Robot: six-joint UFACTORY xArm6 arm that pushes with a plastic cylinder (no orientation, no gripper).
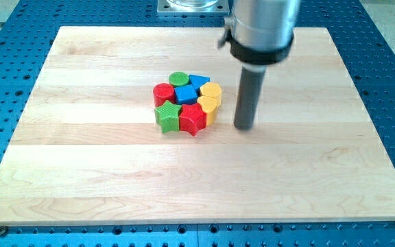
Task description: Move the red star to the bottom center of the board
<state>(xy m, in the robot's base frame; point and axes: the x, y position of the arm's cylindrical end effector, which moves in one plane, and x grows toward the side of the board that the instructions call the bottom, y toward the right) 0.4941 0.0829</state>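
The red star [193, 119] sits at the bottom of a tight cluster of blocks near the middle of the wooden board [197, 185]. It touches the green star [168, 116] on its left and a yellow block [209, 105] on its upper right. My tip [244, 127] rests on the board to the right of the cluster, a short gap from the yellow block and the red star, touching no block.
The cluster also holds a red round block [163, 93], a green round block [179, 78], a blue cube [186, 94], a blue block [198, 81] and a second yellow block [212, 90]. A blue perforated table [389, 68] surrounds the board.
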